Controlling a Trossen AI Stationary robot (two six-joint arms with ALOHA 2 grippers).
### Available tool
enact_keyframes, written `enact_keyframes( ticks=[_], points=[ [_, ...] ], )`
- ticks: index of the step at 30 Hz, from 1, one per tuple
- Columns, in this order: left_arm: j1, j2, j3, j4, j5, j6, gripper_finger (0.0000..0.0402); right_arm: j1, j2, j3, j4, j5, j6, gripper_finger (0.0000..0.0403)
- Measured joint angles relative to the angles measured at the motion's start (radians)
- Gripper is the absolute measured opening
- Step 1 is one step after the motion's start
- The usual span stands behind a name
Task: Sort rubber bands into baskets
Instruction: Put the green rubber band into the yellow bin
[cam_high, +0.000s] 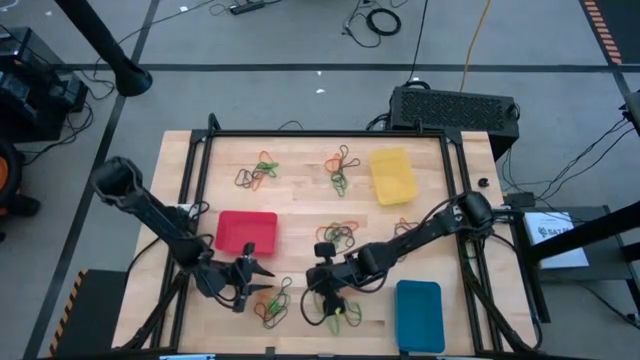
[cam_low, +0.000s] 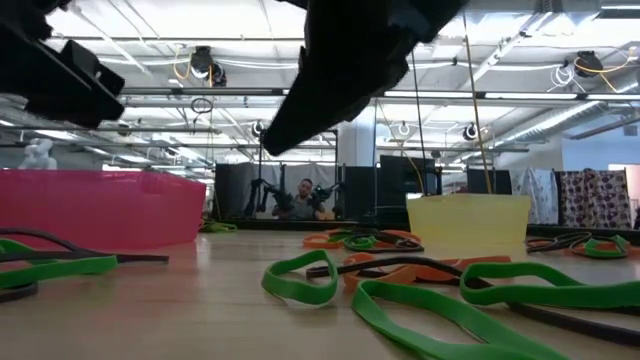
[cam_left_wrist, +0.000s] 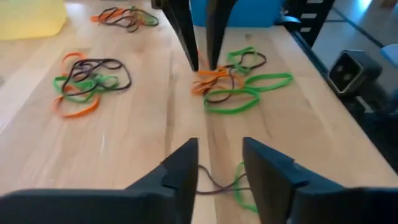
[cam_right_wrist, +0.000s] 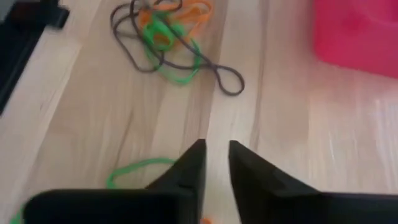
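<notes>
Both arms were low over the near half of the wooden table (cam_high: 300, 215), each at a separate cluster of rubber bands. The left gripper (cam_high: 252, 272) sat just near of the red basket (cam_high: 245, 231), its fingers a narrow gap apart and empty, with a tangle of bands (cam_high: 272, 302) lying just to its right and nearer. The right gripper (cam_high: 327, 290) hovered over another tangle (cam_high: 338, 312) between that one and the blue basket (cam_high: 419, 314); in the right wrist view its fingers (cam_right_wrist: 189, 168) were almost closed with only bare wood between them, nothing held. The step in hand appeared to be the approach to a pick, with no band yet lifted. The next move would call for each claw to open wider, centre on one strand and descend to the wood, since the loops overlapped and a pinch might take several colours at once. Further clusters lay at far left (cam_high: 257, 173), far centre (cam_high: 340, 170) and mid-table (cam_high: 336, 233), and the yellow basket (cam_high: 392, 175) stood at far right. No band could be seen inside any basket. The two grippers were near each other, so lateral room between them was tight. The near table edge lay just beyond both piles. The black frame rails (cam_high: 195, 190) bounded the sides. Open wood remained across the middle.
</notes>
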Motion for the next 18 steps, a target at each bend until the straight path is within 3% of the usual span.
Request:
enact_keyframes(
  ticks=[8, 13, 18],
  points=[
    [-0.001, 0.016, 0.017, 0.043, -0.029, 0.029, 0.0030, 0.000, 0.035, 0.001, 0.006, 0.000, 0.056, 0.0149],
    [0.000, 0.016, 0.018, 0.079, -0.031, 0.082, 0.0018, -0.004, 0.099, 0.000, 0.004, -0.011, 0.051, 0.0159],
    [0.006, 0.015, 0.018, 0.085, -0.032, 0.082, 0.0017, -0.007, 0.138, 0.001, 0.008, -0.102, 0.070, 0.0160]
  ],
)
